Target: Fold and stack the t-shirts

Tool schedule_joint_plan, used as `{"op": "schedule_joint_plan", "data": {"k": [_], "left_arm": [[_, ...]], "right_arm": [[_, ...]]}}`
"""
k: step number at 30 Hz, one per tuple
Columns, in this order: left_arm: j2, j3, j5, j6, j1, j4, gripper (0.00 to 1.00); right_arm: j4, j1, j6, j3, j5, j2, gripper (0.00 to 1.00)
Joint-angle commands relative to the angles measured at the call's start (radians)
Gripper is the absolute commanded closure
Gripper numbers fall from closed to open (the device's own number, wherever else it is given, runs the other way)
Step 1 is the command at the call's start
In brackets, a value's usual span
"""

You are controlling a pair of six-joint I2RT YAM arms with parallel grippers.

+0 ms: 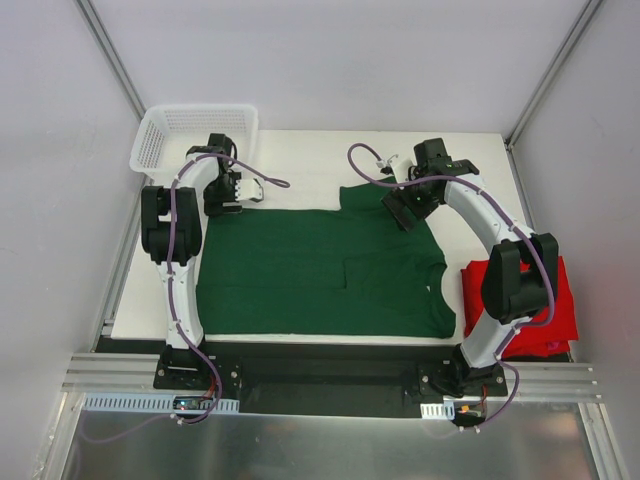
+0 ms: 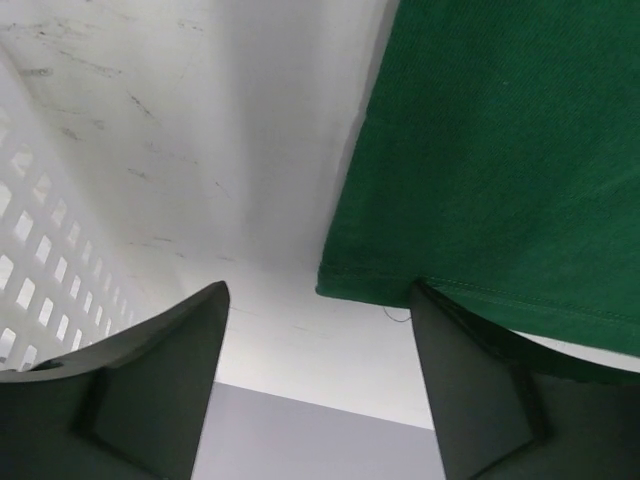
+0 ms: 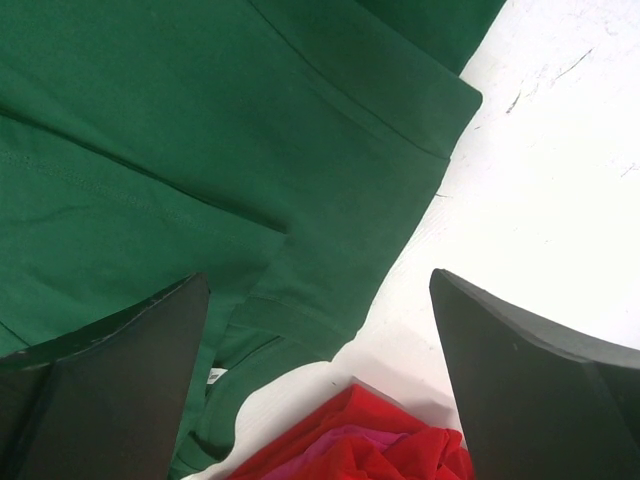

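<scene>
Red shirt: the bright red cotton t-shirt (image 1: 562, 305) lies heaped at the near right, partly hidden by the right arm.
Green shirt: the dark forest-green cotton t-shirt (image 1: 300, 275) is spread flat across the white tabletop (image 1: 320, 160), between both arms.
Right gripper: the black two-finger right gripper (image 3: 318, 278) hangs over the green shirt's far right sleeve, fingers spread wide, gripping nothing.
Left gripper: the black left gripper (image 2: 318, 290) sits at the green shirt's far left corner, fingers parted, hem at one fingertip, not clamped.
Basket: the white plastic mesh basket (image 1: 165, 135) stands just beyond it, in the far left corner.
</scene>
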State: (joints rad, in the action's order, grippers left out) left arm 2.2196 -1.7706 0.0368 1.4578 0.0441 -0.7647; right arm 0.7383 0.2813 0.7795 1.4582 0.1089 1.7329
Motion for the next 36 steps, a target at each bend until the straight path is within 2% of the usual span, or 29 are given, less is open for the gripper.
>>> {"op": "schedule_joint_plan", "data": {"k": [1,3,6,12,21,28,31,32,33,36], "left_arm": [[0.009,-0.027,0.011,-0.016,-0.007,-0.001,0.33],[0.008,-0.023,0.02,-0.025,-0.007,-0.002,0.39],[0.005,-0.015,0.026,-0.033,-0.007,-0.001,0.41],[-0.018,0.025,0.025,-0.025,-0.007,-0.001,0.56],[-0.012,0.023,0.02,-0.034,-0.004,-0.001,0.53],[-0.009,0.031,0.017,-0.042,0.002,-0.001,0.57],[-0.003,0.03,0.029,-0.051,0.007,-0.001,0.68],[-0.001,0.03,0.037,-0.056,0.008,-0.001,0.97],[0.0,0.03,0.043,-0.065,0.01,-0.001,1.0],[-0.001,0.026,0.038,-0.077,0.01,-0.001,1.0]], "right_arm": [[0.009,0.007,0.017,-0.002,-0.006,-0.007,0.04],[0.01,0.009,0.017,0.001,-0.005,-0.004,0.04],[0.013,0.009,0.018,0.008,-0.005,0.002,0.04],[0.012,0.01,0.018,0.022,-0.008,0.014,0.04],[0.015,0.012,0.018,0.017,-0.006,0.01,0.04],[0.018,0.012,0.021,0.014,-0.008,0.01,0.04],[0.016,0.012,0.023,0.014,-0.008,0.01,0.04],[0.015,0.012,0.021,0.014,-0.008,0.011,0.04],[0.013,0.012,0.023,0.013,-0.008,0.011,0.04],[0.013,0.013,0.023,0.014,-0.008,0.014,0.04]]}}
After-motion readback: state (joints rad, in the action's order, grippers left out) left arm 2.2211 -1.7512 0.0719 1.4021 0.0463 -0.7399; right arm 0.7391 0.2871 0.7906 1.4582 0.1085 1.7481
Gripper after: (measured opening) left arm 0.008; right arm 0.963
